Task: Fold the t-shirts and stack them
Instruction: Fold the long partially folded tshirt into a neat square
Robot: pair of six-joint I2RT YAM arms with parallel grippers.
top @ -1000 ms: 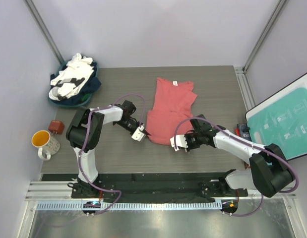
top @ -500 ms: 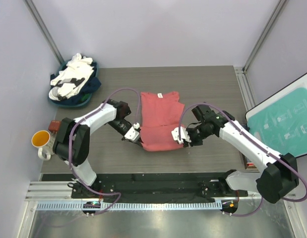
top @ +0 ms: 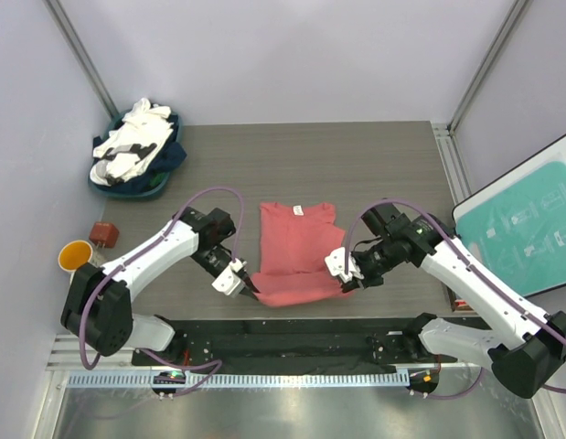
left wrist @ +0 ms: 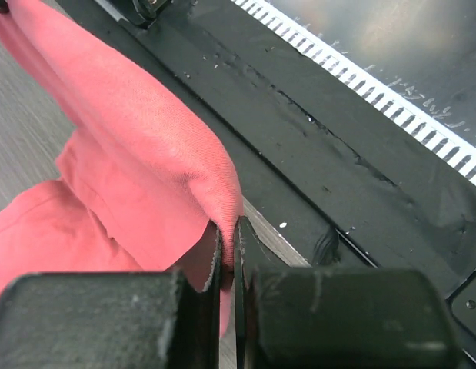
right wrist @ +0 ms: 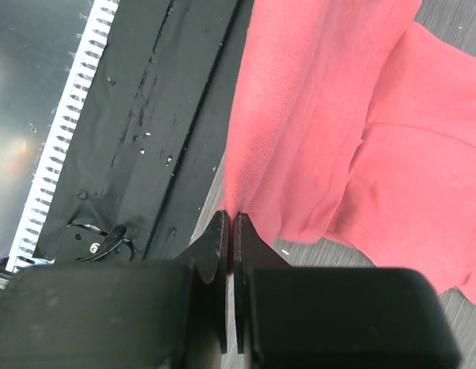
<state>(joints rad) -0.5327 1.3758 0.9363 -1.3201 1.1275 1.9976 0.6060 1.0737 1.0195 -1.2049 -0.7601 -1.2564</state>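
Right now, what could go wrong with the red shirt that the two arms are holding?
The left pincer and the right pincer each pinch only a thin bit of edge on the red t-shirt, so the cloth might slip out. That edge is close to the black strip at the near side of the table, so it might snag or drop there. The cloth below looks mostly flat, but the fold may come out crooked.

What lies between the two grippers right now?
In the top view, only the near edge of the soft coral-red cloth t-shirt, stretched from the left gripper to the right gripper, both pinching it.
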